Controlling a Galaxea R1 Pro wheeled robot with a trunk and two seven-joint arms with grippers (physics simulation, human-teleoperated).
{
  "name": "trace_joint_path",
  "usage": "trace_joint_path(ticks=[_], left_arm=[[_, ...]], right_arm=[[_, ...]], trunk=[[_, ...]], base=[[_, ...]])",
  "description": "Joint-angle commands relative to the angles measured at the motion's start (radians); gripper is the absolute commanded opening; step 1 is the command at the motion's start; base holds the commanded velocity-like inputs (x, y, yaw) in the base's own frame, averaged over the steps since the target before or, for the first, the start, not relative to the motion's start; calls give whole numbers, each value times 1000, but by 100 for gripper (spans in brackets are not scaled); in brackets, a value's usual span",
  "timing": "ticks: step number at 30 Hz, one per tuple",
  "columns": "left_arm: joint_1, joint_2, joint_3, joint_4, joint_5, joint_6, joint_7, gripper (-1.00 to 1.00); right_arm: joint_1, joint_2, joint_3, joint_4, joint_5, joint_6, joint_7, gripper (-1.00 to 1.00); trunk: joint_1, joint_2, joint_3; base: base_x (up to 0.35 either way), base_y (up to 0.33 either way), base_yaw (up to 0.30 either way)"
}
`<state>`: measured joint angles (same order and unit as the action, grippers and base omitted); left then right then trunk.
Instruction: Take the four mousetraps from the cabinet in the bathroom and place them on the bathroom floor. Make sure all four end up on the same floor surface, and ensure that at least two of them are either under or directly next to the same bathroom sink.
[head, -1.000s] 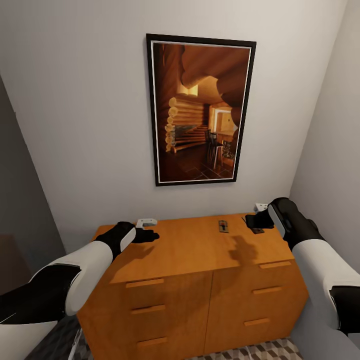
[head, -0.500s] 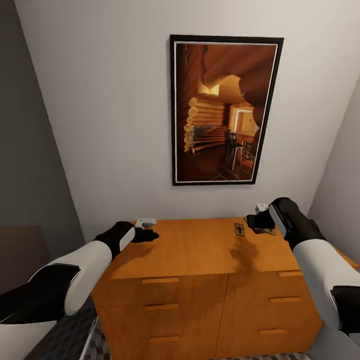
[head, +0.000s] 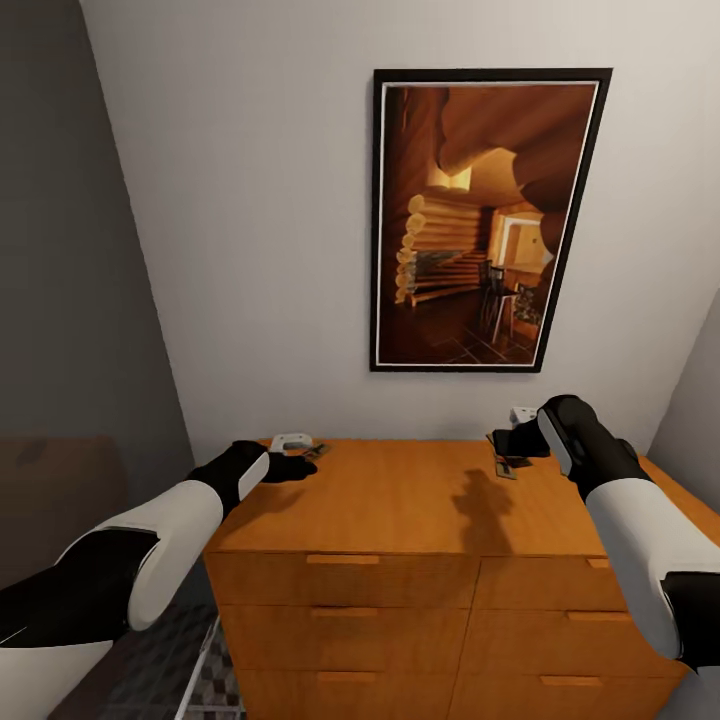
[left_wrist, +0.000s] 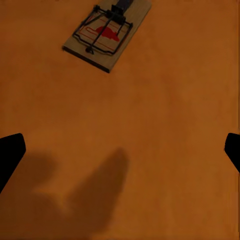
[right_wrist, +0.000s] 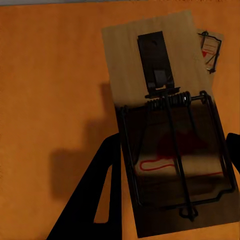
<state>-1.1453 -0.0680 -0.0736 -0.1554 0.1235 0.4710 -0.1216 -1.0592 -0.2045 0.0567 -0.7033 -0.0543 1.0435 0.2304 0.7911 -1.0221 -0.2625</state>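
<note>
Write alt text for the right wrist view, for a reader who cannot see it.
A wooden mousetrap with black wire spring and a red mouse print is held between the gripper's fingers above the orange-brown cabinet top, close up. A second mousetrap peeks out beyond it, and dark shadows fall beside the near one.

A low orange-brown wooden cabinet (head: 420, 520) with bar-handled drawer fronts is standing against the wall. Small flat wooden mousetraps with black wire springs are lying on its top: one (head: 313, 453) near the back left corner, another (head: 507, 467) toward the right.
</note>
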Motion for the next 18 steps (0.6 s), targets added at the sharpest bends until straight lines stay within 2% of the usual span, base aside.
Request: trace_joint_path(ticks=[1, 13, 18], left_arm=[[-1, -1, -8, -5, 10, 6, 0, 100], [0, -7, -10, -12, 4, 5, 0, 100], [0, -7, -11, -12, 4, 3, 0, 100]], right_arm=[[-1, -1, 5, -1, -7, 1, -1, -100], [-1, -1, 5, 1, -10, -12, 0, -100], [-1, -2, 5, 12, -13, -27, 1, -100]], trunk=[[0, -1, -1], [0, -1, -1], [0, -1, -1]], base=[[0, 0, 15], [1, 0, 4], [83, 0, 0]])
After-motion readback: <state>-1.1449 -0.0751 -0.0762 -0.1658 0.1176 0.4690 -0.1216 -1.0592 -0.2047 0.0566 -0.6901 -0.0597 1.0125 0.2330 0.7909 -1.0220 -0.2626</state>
